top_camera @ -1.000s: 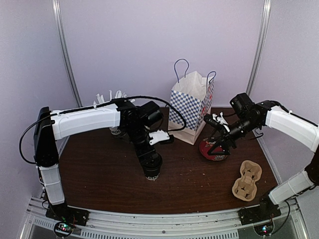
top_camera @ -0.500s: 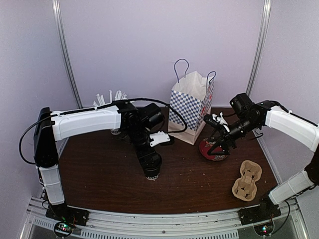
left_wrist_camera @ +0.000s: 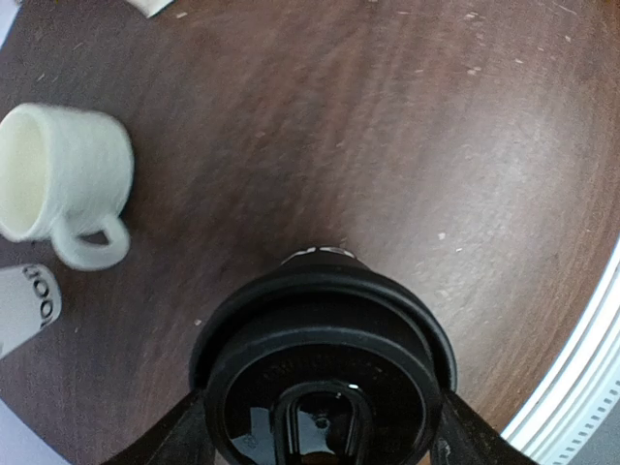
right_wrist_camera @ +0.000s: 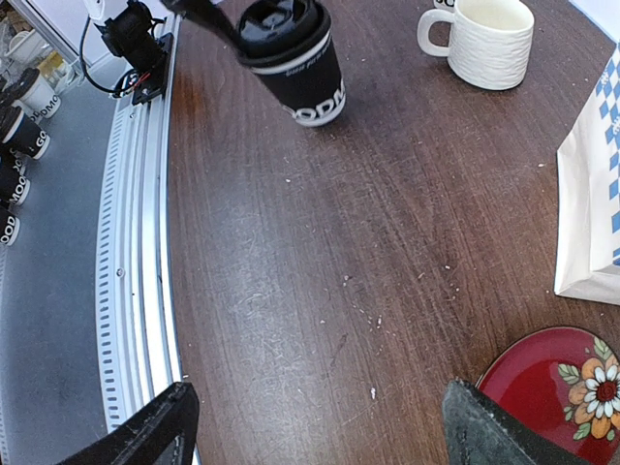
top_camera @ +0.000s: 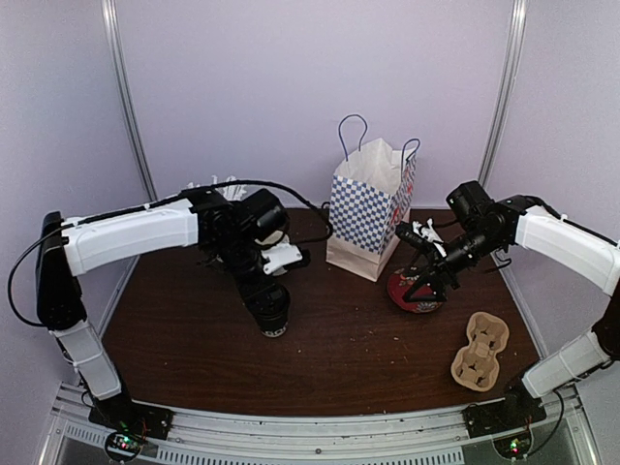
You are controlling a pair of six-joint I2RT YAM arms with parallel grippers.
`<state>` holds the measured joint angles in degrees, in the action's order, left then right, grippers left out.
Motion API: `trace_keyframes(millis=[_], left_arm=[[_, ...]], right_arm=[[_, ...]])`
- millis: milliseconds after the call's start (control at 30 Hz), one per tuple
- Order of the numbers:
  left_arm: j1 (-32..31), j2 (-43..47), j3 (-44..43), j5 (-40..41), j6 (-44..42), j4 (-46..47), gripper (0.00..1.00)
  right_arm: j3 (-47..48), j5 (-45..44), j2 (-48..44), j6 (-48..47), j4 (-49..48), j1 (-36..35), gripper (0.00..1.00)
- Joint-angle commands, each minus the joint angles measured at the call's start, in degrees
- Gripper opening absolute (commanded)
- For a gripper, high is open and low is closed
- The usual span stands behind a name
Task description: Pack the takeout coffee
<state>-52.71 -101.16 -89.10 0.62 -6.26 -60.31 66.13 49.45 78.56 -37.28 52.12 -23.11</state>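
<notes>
You face a dark brown wood-grain worktop (top_camera: 194, 358), scuffed and speckled, closed in by pale lilac walls (top_camera: 242, 87). Metal uprights (top_camera: 124, 107) rise near its far corners. A slotted aluminium rail (top_camera: 320, 438) lines its near edge, with a grey surface (right_wrist_camera: 58, 291) beyond.

There is one takeout coffee (right_wrist_camera: 302, 76), one mug (right_wrist_camera: 486, 44), one bag (top_camera: 373, 208), one red plate (right_wrist_camera: 567, 392), one cardboard carrier (top_camera: 481, 351).

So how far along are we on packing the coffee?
Done: the left pincer is shut on the takeout coffee at its lid. In hand: the cup, out over the table, well short of the checkered bag. Left: carry it to that bag, standing open at the back, and lower it in. The right pincer is open, empty.
</notes>
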Motion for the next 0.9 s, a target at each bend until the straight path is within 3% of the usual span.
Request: trace_keyframes(millis=[0, 300, 567, 867], left_arm=[[7.0, 7.6, 4.4, 4.0, 4.8, 0.0, 0.71], [22.2, 12.9, 12.1, 6.4, 13.0, 1.9, 0.71], [30.4, 12.6, 14.4, 8.2, 13.8, 2.7, 0.71], [32.3, 11.3, 16.1, 3.5, 15.0, 5.0, 0.75]], right_arm=[[0.1, 0.4, 0.2, 0.1, 0.1, 0.1, 0.9], [0.0, 0.4, 0.2, 0.1, 0.0, 0.1, 0.9], [-0.1, 0.0, -0.1, 0.2, -0.1, 0.1, 0.9], [0.1, -0.1, 0.5, 0.3, 0.0, 0.1, 0.9]])
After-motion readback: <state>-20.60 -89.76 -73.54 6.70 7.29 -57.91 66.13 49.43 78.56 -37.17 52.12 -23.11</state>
